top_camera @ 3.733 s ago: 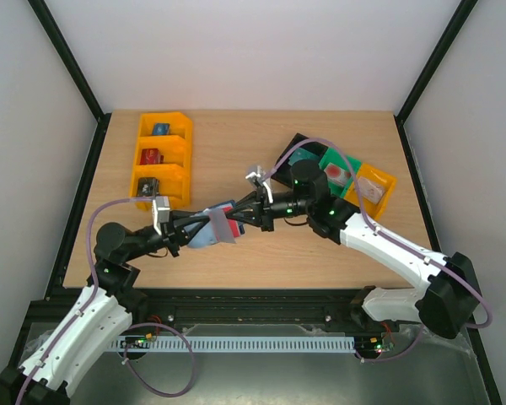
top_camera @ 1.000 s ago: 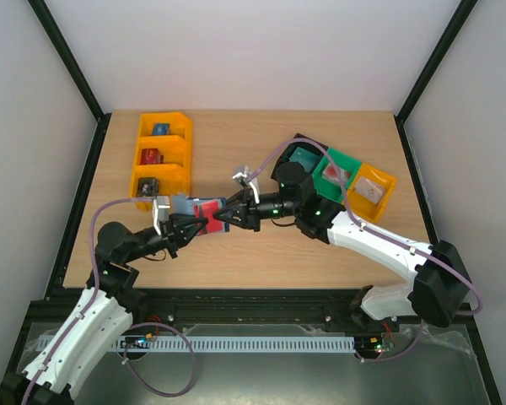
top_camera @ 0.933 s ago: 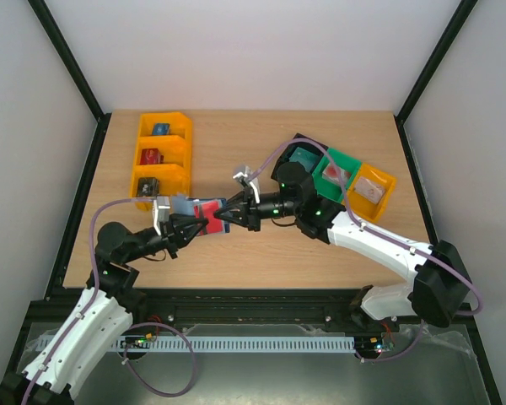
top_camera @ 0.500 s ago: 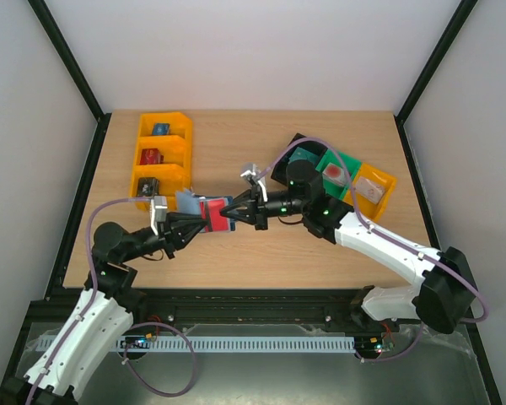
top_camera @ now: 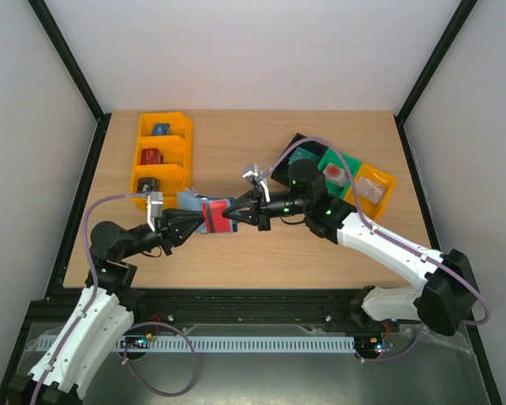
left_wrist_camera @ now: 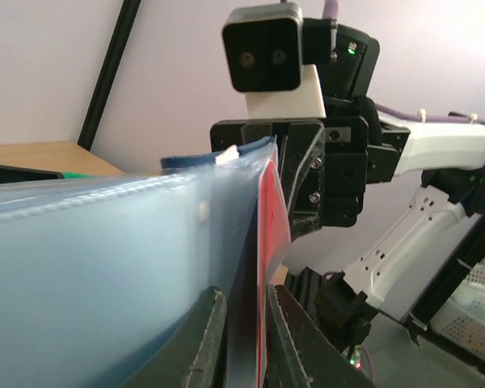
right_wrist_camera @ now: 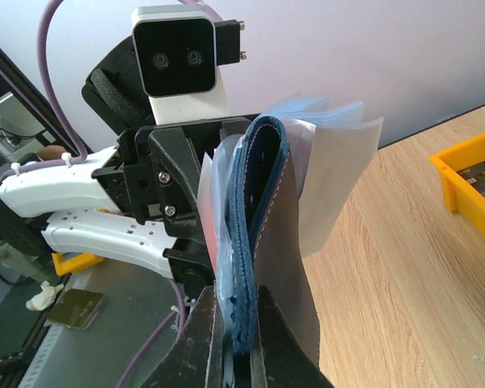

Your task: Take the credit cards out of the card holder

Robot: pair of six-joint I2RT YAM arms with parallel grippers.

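The card holder (top_camera: 191, 201) hangs above the table between both grippers, its pale blue-grey sleeves fanned out. My left gripper (top_camera: 196, 222) is part open around a red-faced credit card (top_camera: 212, 214) and the dark leaf beside it. In the left wrist view the card (left_wrist_camera: 272, 212) stands edge-on between the fingers of my left gripper (left_wrist_camera: 244, 297), with the clear blue sleeves (left_wrist_camera: 105, 259) to their left. My right gripper (top_camera: 234, 215) is shut on the holder's navy stitched edge (right_wrist_camera: 263, 202), also seen in the right wrist view (right_wrist_camera: 237, 301). Other cards are hidden in the sleeves.
A yellow three-compartment bin (top_camera: 175, 153) stands at the back left. A black bin (top_camera: 288, 145), a green bin (top_camera: 351, 162) and an orange bin (top_camera: 386, 180) stand in a row at the back right, behind the right arm. The wooden table (top_camera: 236, 135) lies below the grippers.
Since 3.7 s ago the holder has turned, so the red card faces up. In the last second the grippers moved slightly apart and the left arm drew back a little.
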